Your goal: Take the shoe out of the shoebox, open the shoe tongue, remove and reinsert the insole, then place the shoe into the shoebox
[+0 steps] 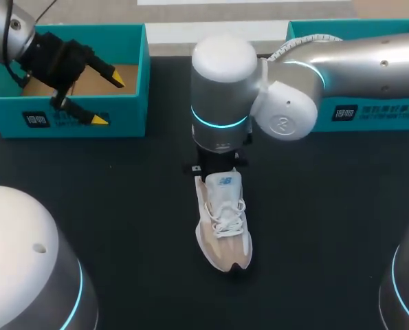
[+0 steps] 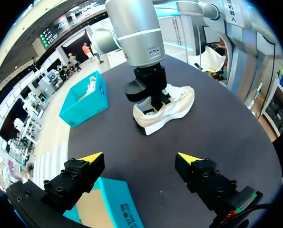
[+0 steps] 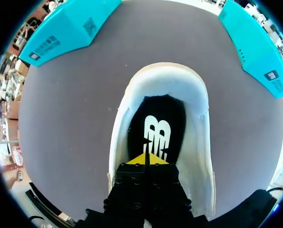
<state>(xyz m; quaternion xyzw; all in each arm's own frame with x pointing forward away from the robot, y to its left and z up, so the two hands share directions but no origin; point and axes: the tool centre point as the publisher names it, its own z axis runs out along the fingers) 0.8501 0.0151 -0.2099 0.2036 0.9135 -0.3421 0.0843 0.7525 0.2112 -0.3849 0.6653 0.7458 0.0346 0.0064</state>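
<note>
White-beige shoe out of box, sitting mid table, toe pointing away from both boxes. Right claw stuck down into heel opening, yellow tips pressed together right at toe-side end of logo on black insole. Whether anything's pinched between them, can't tell tbh. Left claw hanging over front wall of left box, fingers spread wide, nothing in them. Right box over at far right, partly behind right arm.
</note>
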